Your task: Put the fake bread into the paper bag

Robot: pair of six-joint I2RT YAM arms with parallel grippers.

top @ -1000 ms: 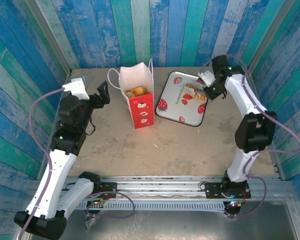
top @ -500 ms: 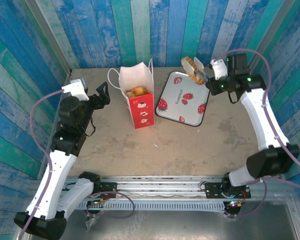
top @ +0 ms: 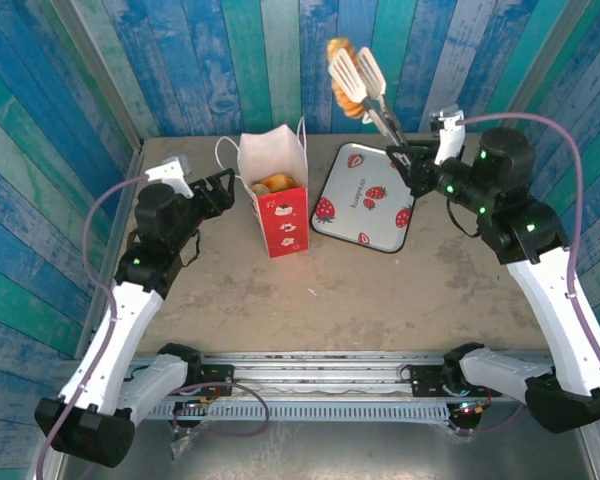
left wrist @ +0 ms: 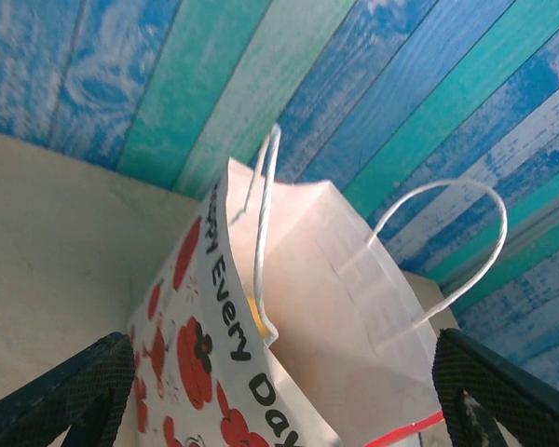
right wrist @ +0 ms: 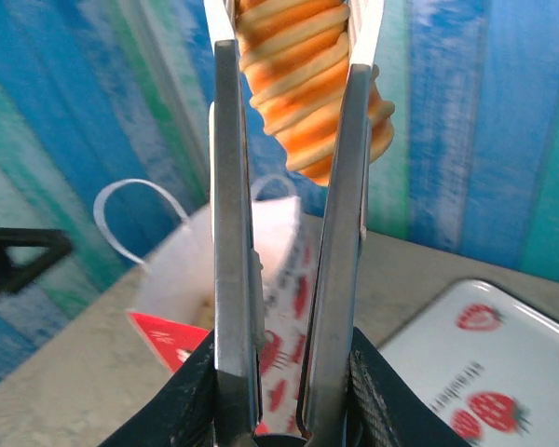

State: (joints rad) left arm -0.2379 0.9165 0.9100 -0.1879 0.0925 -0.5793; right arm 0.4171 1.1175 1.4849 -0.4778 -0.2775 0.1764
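Observation:
The white paper bag (top: 277,190) with a red lower part stands upright at the table's back centre, with golden fake bread (top: 273,184) inside it. My right gripper (top: 410,160) is shut on metal tongs (top: 365,90) that pinch a ridged orange loaf (top: 346,75) high in the air, to the right of the bag. In the right wrist view the loaf (right wrist: 303,84) sits between the tong blades (right wrist: 231,233), above the bag (right wrist: 224,251). My left gripper (top: 225,190) is open next to the bag's left side. Its dark fingertips (left wrist: 65,391) flank the bag (left wrist: 326,307).
The white strawberry-print tray (top: 365,200) lies flat right of the bag, its visible surface bare (right wrist: 484,363). Blue and teal plank walls close in the table on three sides. The bag's cord handles (left wrist: 466,233) stick up.
My right arm lifted the tongs with the loaf off the tray, up and leftward. My left gripper moved right, closer to the bag.

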